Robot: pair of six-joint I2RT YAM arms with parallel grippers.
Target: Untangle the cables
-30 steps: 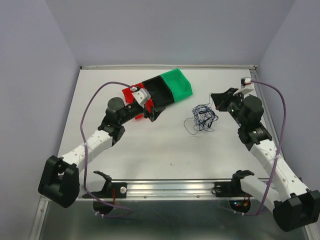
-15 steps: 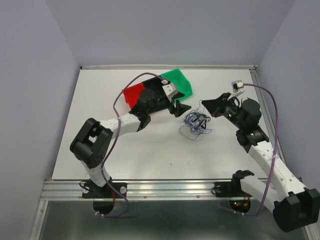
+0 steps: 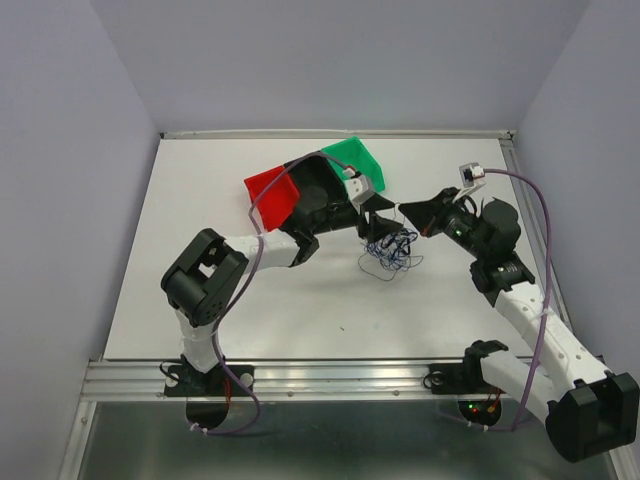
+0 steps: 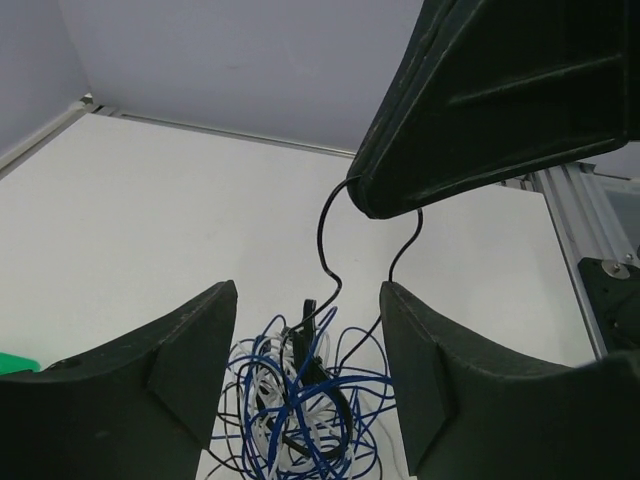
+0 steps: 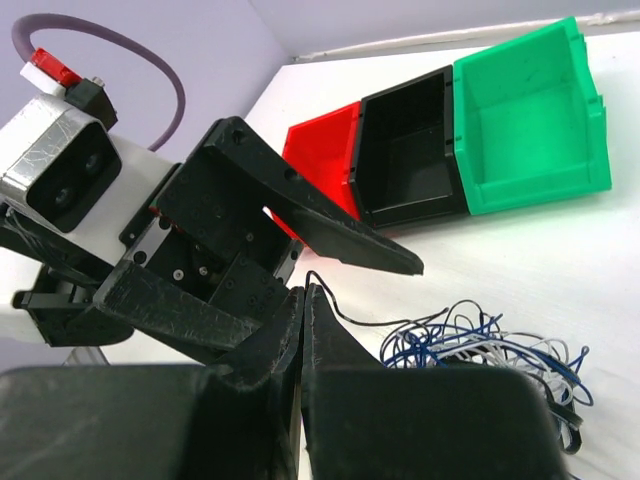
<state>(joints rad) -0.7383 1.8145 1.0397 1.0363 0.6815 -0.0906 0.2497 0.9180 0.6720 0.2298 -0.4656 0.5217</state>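
cables [image 3: 391, 246] hung in a loose blue/black/white clump above the table, right of centre, just near-right of the bins [image 3: 358, 158]. right gripper [image 3: 404, 209] had its jaws pressed together on a black strand [image 4: 325, 240], which hung in a loop from its tip down to the clump. left gripper [image 4: 305, 295] sat w/ jaws apart, straddling the clump's top from the left, nothing b/w them yet. step looked like: get a 2nd hold, then pull apart. to do it well, prob. pinch one blue strand low in the clump, not a handful, stay clear of the right tip just above, then draw left slowly so knots loosen rather than cinch.
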